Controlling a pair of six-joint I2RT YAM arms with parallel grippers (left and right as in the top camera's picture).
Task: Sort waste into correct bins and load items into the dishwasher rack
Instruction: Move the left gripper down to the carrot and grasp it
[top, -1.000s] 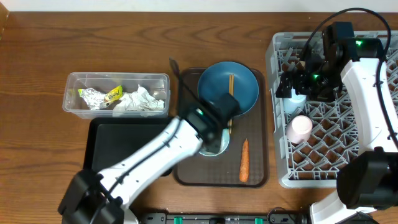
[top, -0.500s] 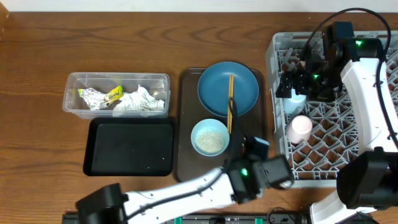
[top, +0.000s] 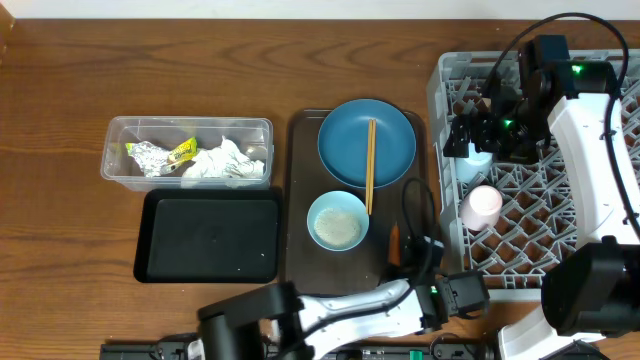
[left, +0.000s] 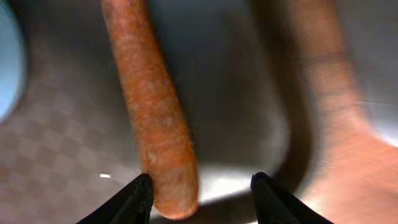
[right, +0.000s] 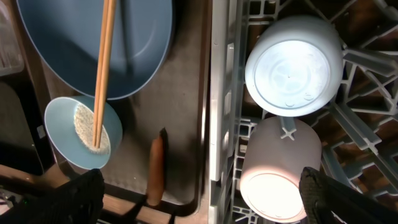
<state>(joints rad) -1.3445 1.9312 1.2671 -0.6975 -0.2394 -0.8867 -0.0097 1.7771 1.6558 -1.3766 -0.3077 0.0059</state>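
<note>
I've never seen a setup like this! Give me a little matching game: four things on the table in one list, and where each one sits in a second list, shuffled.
Things:
1. chopsticks
2. pink cup
3. crumpled tissues
4. carrot

Places:
A. in the clear tub
B. lying directly on the brown tray
C. across the blue plate
D. in the grey rack

Pairs: 1-C, 2-D, 3-A, 4-B.
</note>
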